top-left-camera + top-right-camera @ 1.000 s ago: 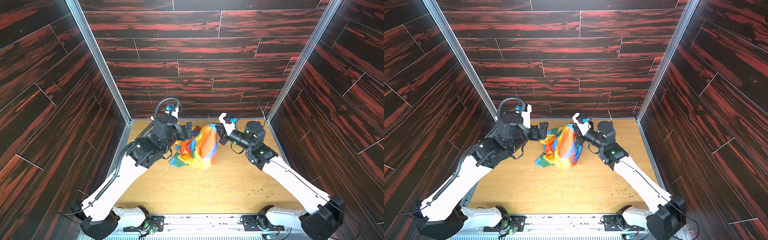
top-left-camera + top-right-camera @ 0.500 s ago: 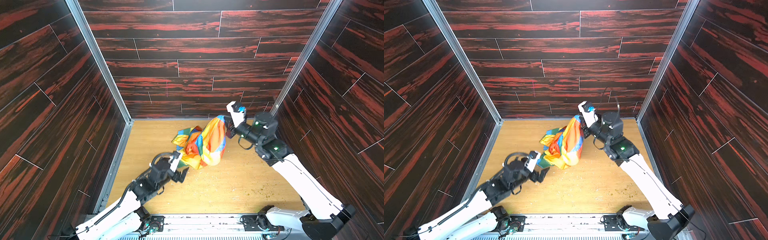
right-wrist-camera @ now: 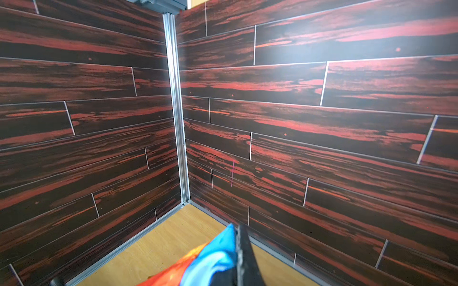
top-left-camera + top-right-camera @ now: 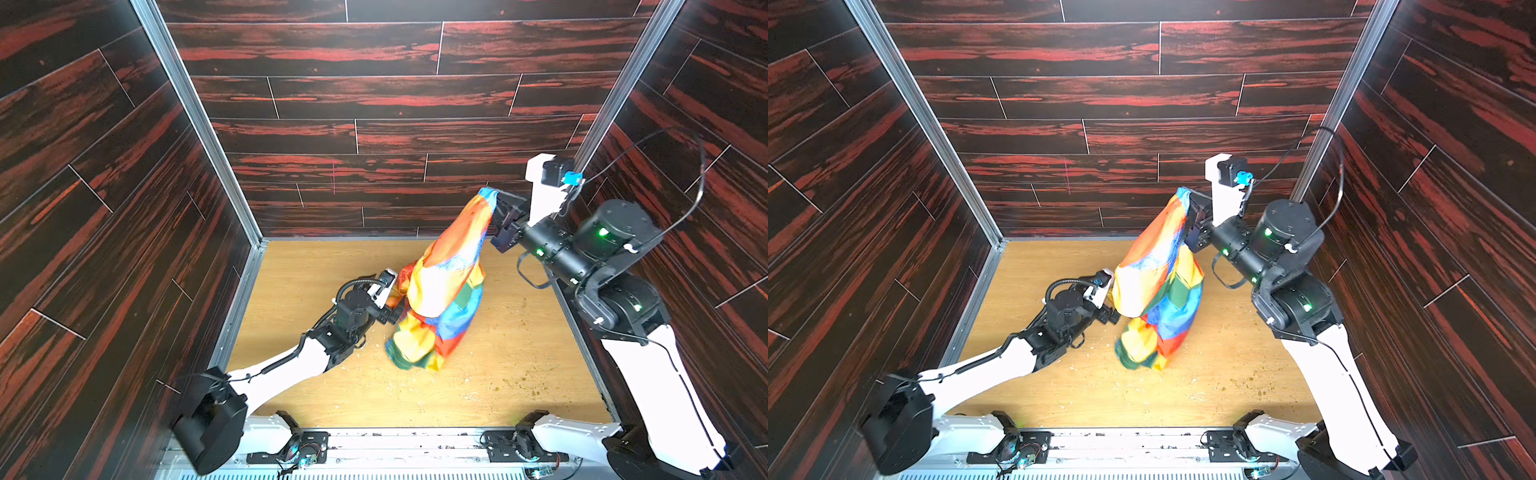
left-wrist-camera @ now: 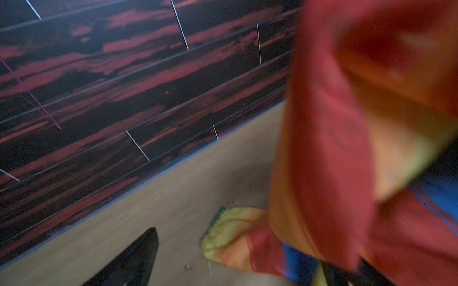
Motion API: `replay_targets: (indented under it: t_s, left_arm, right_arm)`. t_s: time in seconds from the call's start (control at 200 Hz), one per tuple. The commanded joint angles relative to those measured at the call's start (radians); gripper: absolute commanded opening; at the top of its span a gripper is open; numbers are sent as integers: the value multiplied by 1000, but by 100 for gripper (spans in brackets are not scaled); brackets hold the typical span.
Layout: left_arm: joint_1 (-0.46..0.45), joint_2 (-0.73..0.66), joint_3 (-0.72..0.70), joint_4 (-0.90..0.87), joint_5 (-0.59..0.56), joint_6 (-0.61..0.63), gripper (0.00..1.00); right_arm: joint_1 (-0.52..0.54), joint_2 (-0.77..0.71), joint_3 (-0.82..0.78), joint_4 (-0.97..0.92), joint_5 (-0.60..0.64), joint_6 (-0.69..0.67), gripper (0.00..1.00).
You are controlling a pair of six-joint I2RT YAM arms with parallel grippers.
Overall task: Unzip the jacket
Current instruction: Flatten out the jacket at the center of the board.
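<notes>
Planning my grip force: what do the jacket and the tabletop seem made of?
The jacket looks like thin synthetic fabric, perhaps nylon or polyester, slightly shiny: it hangs limp in soft folds from the right claw and shows pale highlights. The tabletop looks like light wood or wood-grain laminate, matte, with visible grain; which, I cannot tell.

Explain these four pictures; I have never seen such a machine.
This is a robot with two arms, each ending in a two-finger gripper. Two pictures look down on the whole scene from above; the other two come from a camera on each wrist. The right gripper is shut on the top of a rainbow-striped jacket and holds it up, so its lower end reaches the wooden table. The left gripper stands open close beside the hanging cloth, gripping nothing. Small crumbs dot the table. Dark red wood-pattern walls enclose it.
</notes>
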Motion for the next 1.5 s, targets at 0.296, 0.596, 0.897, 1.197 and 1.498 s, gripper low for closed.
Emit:
replay_targets:
  t_s: [0.296,0.596,0.897,1.197,1.498]
  left_arm:
    - [5,134,124,203,385,-182,94]
    - [-3,108,31,361,541,-258,98]
    - [-4,153,174,45,521,-264,93]
    - [-1,209,210,15,302,-331,27]
    - [4,-163,84,-121,148,-172,0]
  right_arm:
    - [0,1,177,-105,19,-8,0]
    - [0,25,215,-137,15,-33,0]
    - [1,30,219,-139,-20,-16,0]
    - [0,18,195,-141,78,-45,0]
    - [-1,-61,94,-72,359,-146,0]
